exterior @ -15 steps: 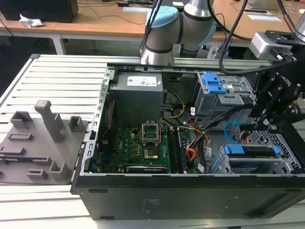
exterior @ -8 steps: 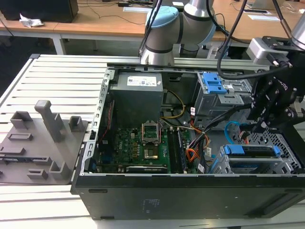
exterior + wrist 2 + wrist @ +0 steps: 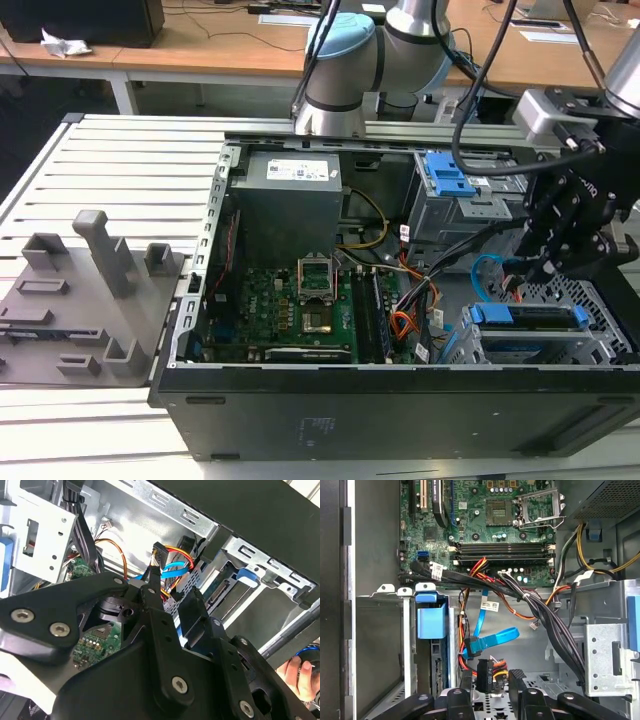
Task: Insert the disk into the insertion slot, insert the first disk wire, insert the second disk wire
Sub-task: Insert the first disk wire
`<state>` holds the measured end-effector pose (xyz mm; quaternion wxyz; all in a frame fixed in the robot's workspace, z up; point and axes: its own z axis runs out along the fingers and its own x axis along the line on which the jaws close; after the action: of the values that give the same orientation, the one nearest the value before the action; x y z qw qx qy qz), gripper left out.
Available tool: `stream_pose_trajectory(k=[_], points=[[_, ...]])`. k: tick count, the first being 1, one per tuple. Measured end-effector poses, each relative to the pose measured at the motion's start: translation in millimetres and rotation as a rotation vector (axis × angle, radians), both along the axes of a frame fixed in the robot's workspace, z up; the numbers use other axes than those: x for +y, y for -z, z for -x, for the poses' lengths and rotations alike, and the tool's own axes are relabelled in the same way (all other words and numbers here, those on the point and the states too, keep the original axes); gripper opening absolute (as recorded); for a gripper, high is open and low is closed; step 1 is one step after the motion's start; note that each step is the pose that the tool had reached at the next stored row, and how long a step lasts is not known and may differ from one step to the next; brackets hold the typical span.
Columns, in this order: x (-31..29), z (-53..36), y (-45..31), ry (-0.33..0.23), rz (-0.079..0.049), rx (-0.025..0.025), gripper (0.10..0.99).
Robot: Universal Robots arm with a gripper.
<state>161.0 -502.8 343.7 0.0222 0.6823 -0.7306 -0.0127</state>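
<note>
The disk, clipped in its blue frame, sits inside the insertion slot, the perforated silver cage at the case's corner on the exterior view's right. My gripper hangs just above and behind the cage. Its fingers stand apart, so it is open. A black wire connector with red, yellow and orange wires lies between the fingertips, close to one finger. Beside it, a flat blue wire loops down to its own connector. In the second wrist view the gripper points at both connectors near the disk's rear edge.
The open case holds the motherboard, a power supply and a taller grey box with blue latches. A thick bundle of black cables crosses near the gripper. A grey fixture lies outside on the exterior view's left. A hand shows past the case.
</note>
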Motion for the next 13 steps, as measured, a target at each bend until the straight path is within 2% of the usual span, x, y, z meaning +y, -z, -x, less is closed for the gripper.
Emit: stream_pose_trajectory(k=[3,4,8,9,10,11,13], points=[[0.4,0.0,1.1,0.0,0.0,0.0,0.424],[0.5,0.3,1.1,0.0,0.003,-0.0007,0.424],[0.5,5.2,-3.7,0.0,0.011,-0.0099,0.424],[0.5,9.0,-5.6,0.0,0.035,-0.0183,0.424],[0.5,10.5,-5.7,0.0,0.066,-0.0204,0.424],[0.5,10.9,-5.6,-0.001,0.083,-0.0207,0.424],[0.5,11.1,-5.7,-0.001,0.084,-0.0207,0.424]])
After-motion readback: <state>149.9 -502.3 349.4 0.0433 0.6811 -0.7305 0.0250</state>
